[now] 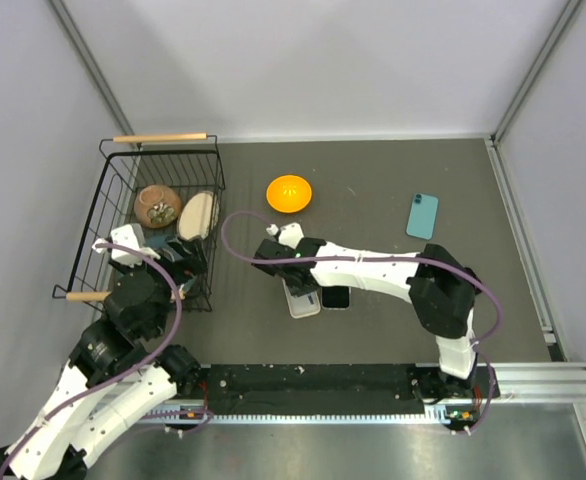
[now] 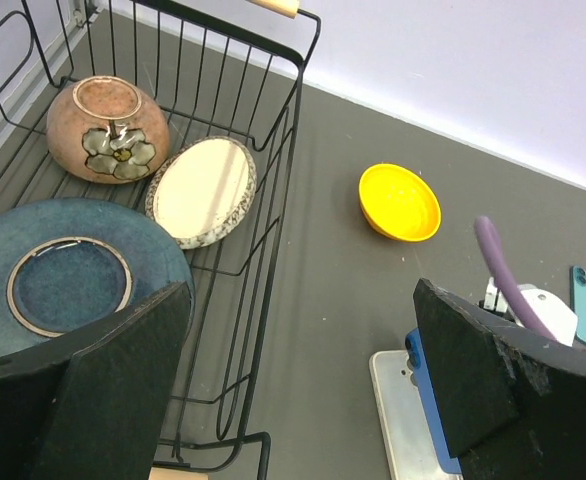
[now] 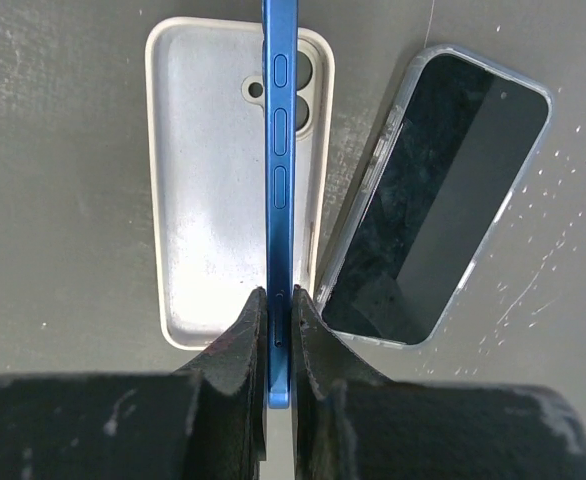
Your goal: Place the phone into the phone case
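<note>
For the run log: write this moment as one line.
right hand: shut on slim blue-edged phone, edge-on over pale beige phone-shaped shell | left hand: open, empty, by black wire basket | phone: uncased

White left arm (image 1: 98,405), right arm (image 1: 363,268), black joints, 2 purple cables (image 1: 223,232); fingers (image 3: 235,345) black, perhaps scuffed.

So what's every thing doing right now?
Blue phone: on edge, pinched over the pale case.
Pale case: flat, empty.
Black-screen phone: flat, screen up, in the clear case.
Teal phone: flat, back up.
Yellow bowl: upright, empty.
Right gripper: shut on the blue phone.
Left gripper: open, empty.
</note>
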Motion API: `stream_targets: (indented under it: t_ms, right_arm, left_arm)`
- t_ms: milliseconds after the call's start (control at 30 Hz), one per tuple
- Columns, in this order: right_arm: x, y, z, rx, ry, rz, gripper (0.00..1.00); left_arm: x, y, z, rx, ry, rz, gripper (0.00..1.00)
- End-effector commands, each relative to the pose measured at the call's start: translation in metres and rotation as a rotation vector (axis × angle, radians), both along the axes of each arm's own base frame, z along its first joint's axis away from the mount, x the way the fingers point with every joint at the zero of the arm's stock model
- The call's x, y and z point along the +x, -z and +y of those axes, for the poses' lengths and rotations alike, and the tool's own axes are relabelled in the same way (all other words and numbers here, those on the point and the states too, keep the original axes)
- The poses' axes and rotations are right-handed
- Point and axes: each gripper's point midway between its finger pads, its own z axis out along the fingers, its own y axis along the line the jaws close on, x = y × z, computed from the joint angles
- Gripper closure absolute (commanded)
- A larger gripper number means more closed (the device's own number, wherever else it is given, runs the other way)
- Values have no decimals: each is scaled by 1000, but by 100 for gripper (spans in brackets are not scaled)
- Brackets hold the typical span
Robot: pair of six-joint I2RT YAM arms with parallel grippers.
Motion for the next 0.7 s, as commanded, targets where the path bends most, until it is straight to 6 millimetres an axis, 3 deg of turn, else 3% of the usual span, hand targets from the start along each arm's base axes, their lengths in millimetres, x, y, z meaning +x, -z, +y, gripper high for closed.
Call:
stream_targets:
  t_ms: [0, 233, 367, 667]
  right_arm:
    - [2, -14, 6, -27, 12, -78, 94]
    - [-2, -5, 3, -98, 13, -84, 92]
    - [-3, -9, -2, -120, 18, -102, 97]
    - [-10, -10, 2, -110, -6, -89, 97]
  left_arm:
    - [-2, -16, 9, -40, -34, -62, 1]
    - [-5, -20, 12, -52, -42, -81, 1]
    - [-6, -19, 14, -50, -49, -82, 1]
    - [-7, -17, 16, -54, -58, -79, 1]
